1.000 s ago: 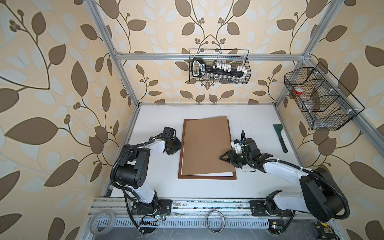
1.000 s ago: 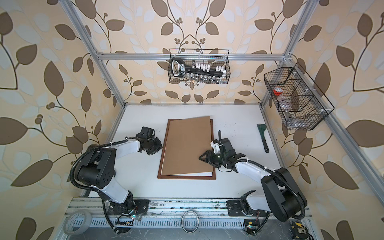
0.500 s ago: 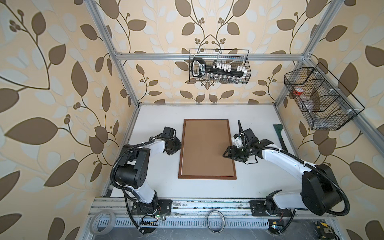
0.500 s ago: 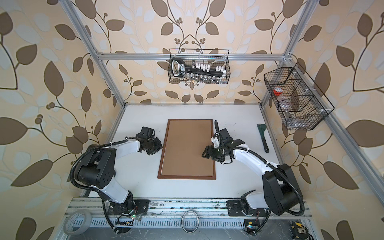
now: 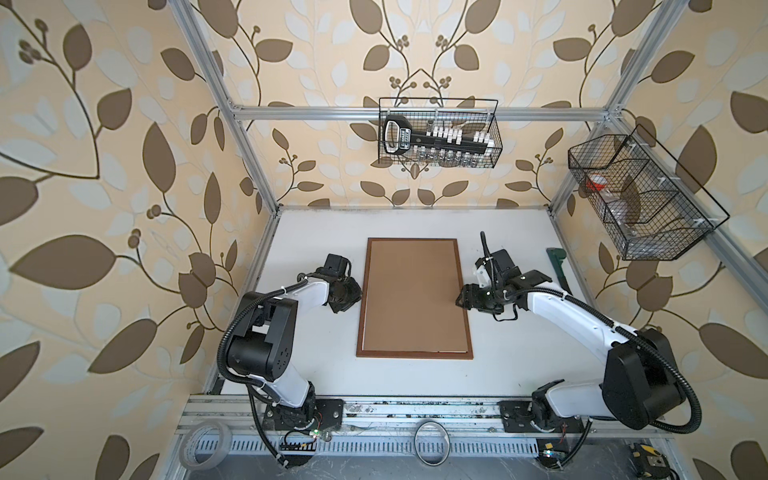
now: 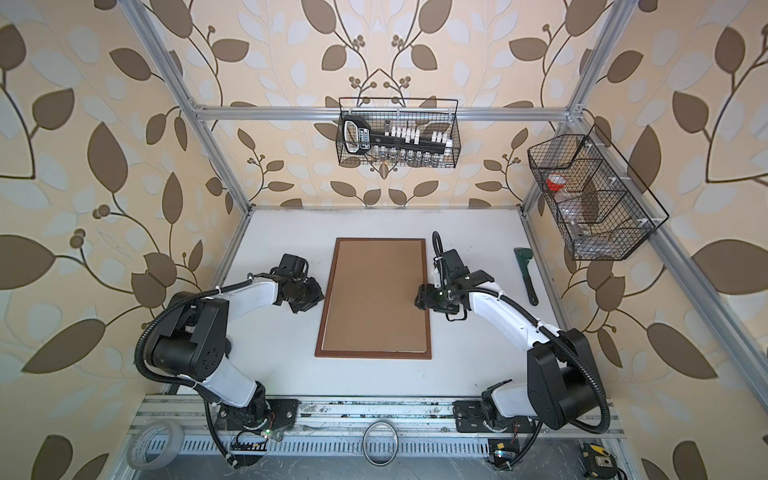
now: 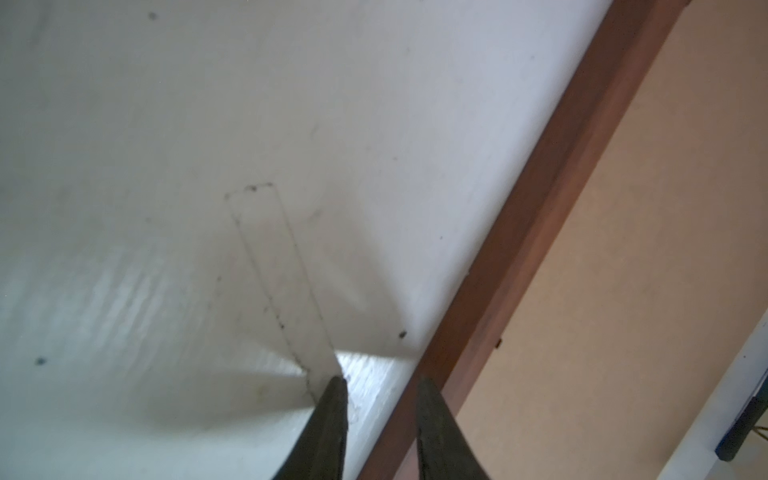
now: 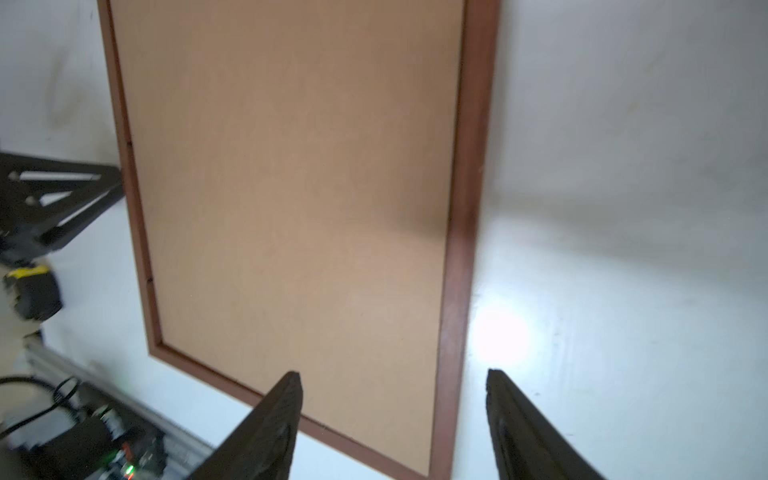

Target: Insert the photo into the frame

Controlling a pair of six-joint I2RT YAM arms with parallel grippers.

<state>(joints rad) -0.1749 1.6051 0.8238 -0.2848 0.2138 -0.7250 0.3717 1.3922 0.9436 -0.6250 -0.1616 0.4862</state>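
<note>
Reddish-brown wood rims the one frame (image 8: 467, 166), which lies flat in the middle of the white table (image 5: 316, 232). Its long axis runs from the table's front edge toward the back edge, with its short sides parallel to those edges. One plain brown backing board (image 5: 413, 295) fills its opening, so the frame lies back side up. The photo cannot be seen in any view.

Two claws flank the frame. The left claw (image 7: 380, 388) sits low at the left long side, its fingers a narrow gap apart and gripping nothing. One tip is over the table and the other over the wooden border. The right claw (image 8: 392, 378) hovers at the right long side, spread wide and empty, with one finger over the board and the other over bare table.

One green wrench (image 6: 525, 276) lies near the table's right edge, well apart from the frame. Two black wire baskets hang above the table: a back-wall basket (image 5: 438, 133) and a right-wall basket (image 5: 642, 199).
</note>
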